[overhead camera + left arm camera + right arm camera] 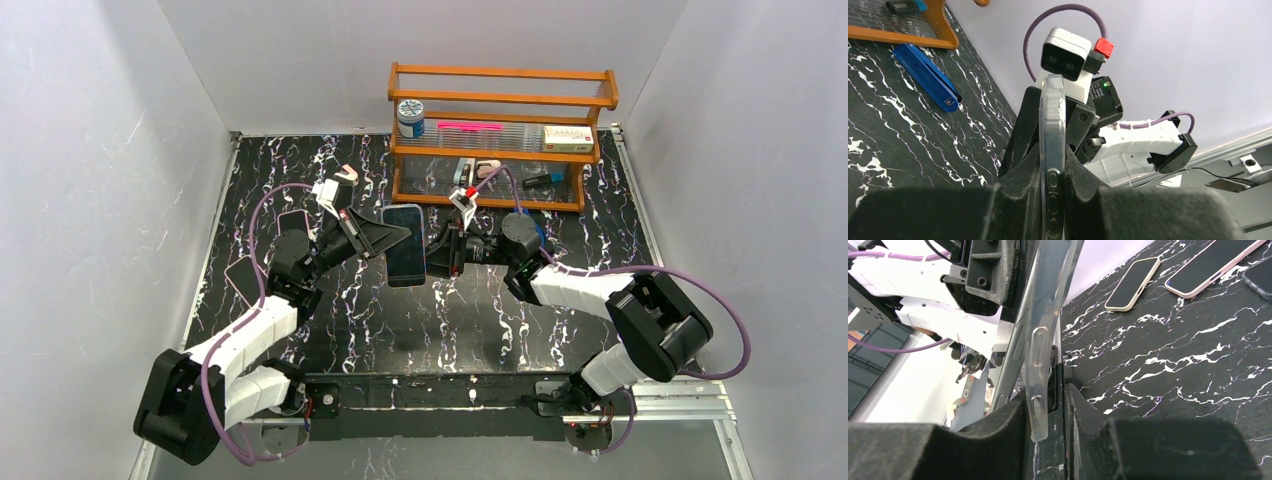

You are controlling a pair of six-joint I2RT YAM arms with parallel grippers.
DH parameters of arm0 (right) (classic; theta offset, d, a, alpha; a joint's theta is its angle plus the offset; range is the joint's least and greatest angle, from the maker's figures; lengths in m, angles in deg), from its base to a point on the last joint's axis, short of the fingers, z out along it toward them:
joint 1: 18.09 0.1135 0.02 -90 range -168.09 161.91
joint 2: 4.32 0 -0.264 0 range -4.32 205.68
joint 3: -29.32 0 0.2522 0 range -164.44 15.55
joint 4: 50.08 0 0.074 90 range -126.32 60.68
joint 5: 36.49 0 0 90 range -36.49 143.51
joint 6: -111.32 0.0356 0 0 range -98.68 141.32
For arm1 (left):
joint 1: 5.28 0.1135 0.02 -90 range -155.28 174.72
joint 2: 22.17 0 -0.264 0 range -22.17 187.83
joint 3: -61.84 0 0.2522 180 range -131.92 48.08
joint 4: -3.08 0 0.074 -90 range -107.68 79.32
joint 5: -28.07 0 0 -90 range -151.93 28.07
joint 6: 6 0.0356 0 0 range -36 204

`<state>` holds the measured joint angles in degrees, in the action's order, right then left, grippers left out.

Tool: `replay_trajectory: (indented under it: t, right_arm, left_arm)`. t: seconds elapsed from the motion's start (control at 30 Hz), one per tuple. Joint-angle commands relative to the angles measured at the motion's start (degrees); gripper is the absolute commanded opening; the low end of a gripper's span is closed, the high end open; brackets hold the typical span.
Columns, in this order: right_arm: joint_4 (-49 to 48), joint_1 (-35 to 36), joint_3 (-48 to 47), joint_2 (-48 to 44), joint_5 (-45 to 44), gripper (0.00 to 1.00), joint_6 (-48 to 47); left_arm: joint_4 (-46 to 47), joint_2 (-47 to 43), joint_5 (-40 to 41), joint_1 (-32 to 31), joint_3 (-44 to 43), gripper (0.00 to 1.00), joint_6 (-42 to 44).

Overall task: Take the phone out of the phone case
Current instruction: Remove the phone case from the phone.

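The phone [405, 245], in its clear case [1040, 340], is held above the middle of the desk [400, 330], toward the far edge. The left gripper [384, 238] pinches its left side. The right gripper [433, 256] is open around the case's right edge.

The left arm [250, 335] and the right arm [575, 288] both have white shells on the links and black housings at the joints. A purple cable [1064, 7] runs along each arm. Each wrist carries a white camera box [1064, 52] with a red plug [1103, 48]. The left claw [1053, 165] and the right claw [1045, 400] have matte black fingers. A small green light [1105, 84] glows on one black housing.
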<state>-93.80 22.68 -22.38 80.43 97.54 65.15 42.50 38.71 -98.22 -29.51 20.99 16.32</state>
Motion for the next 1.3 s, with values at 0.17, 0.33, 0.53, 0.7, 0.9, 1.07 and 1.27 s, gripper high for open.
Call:
replay_trajectory:
  t: [0.17,0.33,0.53,0.7,0.9,1.07,1.27]
  right_arm:
    - [-13.29,-1.08,-0.17,-1.79,-11.97,0.3,3.35]
    - [-13.36,-1.94,3.06,-2.62,-11.33,0.01,5.35]
    - [-3.52,-2.52,6.64,-6.68,-13.91,0.01,2.68]
    - [3.17,-2.54,8.25,-8.19,-17.22,0.01,4.33]
    - [15.72,-2.48,7.31,-9.93,-23.76,0.01,8.26]
    - [25.42,-2.48,5.25,-10.37,-27.52,0.01,11.43]
    - [31.15,-2.54,4.56,-11.13,-29.34,0.01,14.11]
  left_arm:
    - [-3.74,3.05,-5.26,-3.37,0.21,0.02,0.83]
    - [-18.07,5.91,-0.85,-3.3,-5.16,0.3,10.14]
    - [-34.46,7.66,7.67,-3.28,-13.07,0.57,20.92]
    - [-44.91,8.43,15.57,-3.28,-17.78,0.71,26.98]
    - [-56.25,7.15,26.38,-8.27,-22.4,0.78,35.74]
    - [-61.02,6.55,37.29,-15.61,-23.72,0.81,42.2]
    - [-61.49,6.46,45.13,-23.87,-24.52,0.84,46.65]
